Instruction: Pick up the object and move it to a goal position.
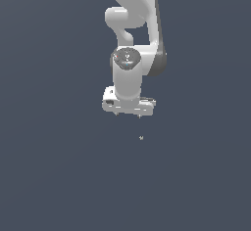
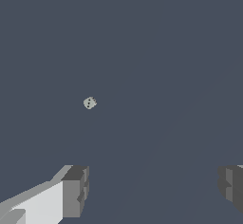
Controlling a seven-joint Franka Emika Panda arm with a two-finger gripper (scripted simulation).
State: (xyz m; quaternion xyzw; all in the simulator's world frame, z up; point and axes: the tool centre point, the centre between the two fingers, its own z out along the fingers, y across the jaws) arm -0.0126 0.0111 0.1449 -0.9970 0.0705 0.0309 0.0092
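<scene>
The object (image 1: 141,137) is a tiny pale grey speck on the dark floor, a short way below the arm in the exterior view. In the wrist view the object (image 2: 89,103) looks like a small pale die with dark dots. My gripper (image 1: 128,114) hangs above it, apart from it, with nothing between its fingers. The wrist view shows the two grey fingertips (image 2: 76,190) wide apart, so the gripper (image 2: 153,187) is open. The object lies ahead of the fingertips, nearer the one with the white finger body.
The white arm (image 1: 131,39) rises to the top of the exterior view. Plain dark grey floor (image 1: 59,176) surrounds everything.
</scene>
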